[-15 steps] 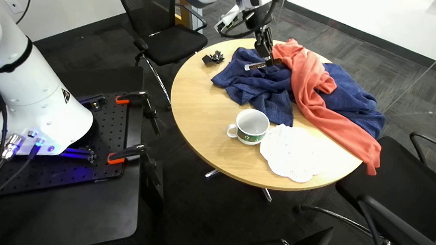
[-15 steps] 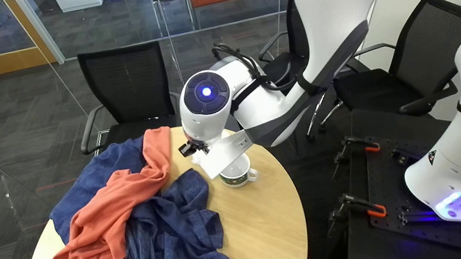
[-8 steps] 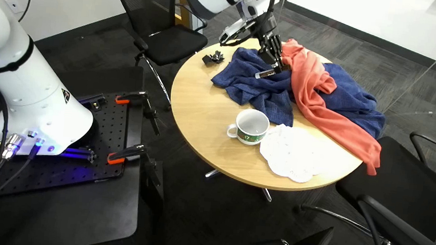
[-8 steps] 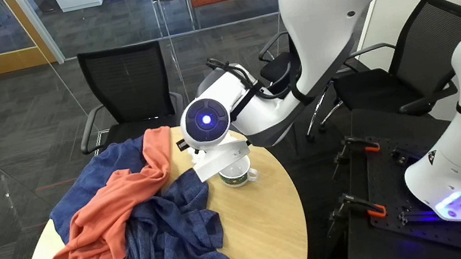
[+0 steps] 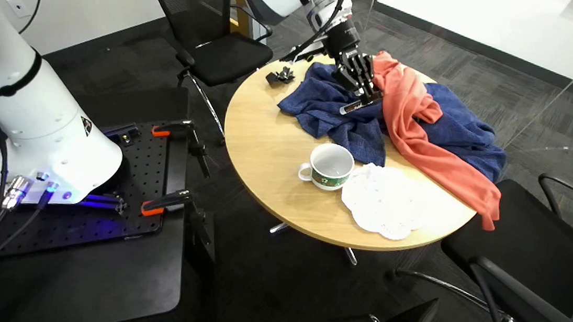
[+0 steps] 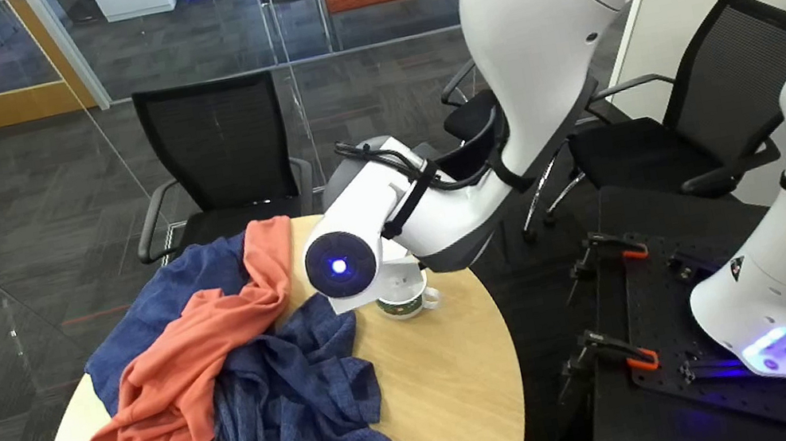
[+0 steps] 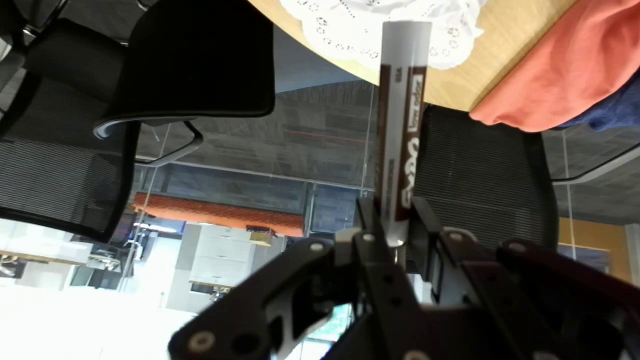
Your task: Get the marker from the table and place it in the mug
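Pincer (image 7: 396,212) clenched on marker (image 7: 401,122) near one end, gap marker-wide; pale end jutting out.

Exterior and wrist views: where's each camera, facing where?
Exterior view: high, facing down over squat white mug; shows white jointed arm, black gripper.
Exterior view: high, facing down over crumpled navy cloth; shows arm, gripper hidden.
Wrist view: behind gripper; faces black chairs; shows gripper holding slim brown marker.
Both exterior views, roughly opposed, share mug, cloth.

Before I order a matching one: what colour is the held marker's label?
The marker's label is brown with white lettering, clearest in the wrist view.
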Motion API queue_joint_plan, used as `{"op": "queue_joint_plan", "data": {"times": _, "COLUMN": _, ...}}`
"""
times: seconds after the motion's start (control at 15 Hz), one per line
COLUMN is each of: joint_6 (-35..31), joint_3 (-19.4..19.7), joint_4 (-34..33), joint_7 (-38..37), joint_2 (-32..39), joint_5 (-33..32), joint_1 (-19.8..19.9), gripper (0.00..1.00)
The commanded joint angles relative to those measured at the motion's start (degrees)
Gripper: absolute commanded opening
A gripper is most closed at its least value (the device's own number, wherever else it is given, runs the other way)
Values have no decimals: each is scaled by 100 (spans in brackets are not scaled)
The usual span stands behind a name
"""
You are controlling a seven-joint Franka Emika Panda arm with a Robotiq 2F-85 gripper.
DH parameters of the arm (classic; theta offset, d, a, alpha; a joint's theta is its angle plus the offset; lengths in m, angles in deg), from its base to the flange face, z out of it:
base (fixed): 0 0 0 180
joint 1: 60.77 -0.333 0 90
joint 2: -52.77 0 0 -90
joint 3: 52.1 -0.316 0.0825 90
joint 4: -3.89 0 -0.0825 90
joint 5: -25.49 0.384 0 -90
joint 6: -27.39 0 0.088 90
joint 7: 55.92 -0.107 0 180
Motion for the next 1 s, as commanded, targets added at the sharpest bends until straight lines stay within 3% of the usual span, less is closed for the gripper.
{"op": "queue_joint_plan", "data": {"times": 0.0, "joint_6": 643, "joint_3": -469, "joint_4": -189, "joint_7": -421, "joint_2": 155, "joint_5": -173, "joint_1": 370, "gripper": 5}}
{"op": "queue_joint_plan", "data": {"times": 0.33, "joint_6": 995, "joint_3": -725, "joint_4": -311, "joint_7": -807, "joint_2": 465, "joint_5": -314, "joint_1": 599, "gripper": 5}}
{"op": "queue_joint_plan", "data": {"times": 0.93, "joint_6": 1220, "joint_3": -810, "joint_4": -573, "joint_7": -1359, "joint_2": 1195, "joint_5": -593, "joint_1": 789, "gripper": 5}}
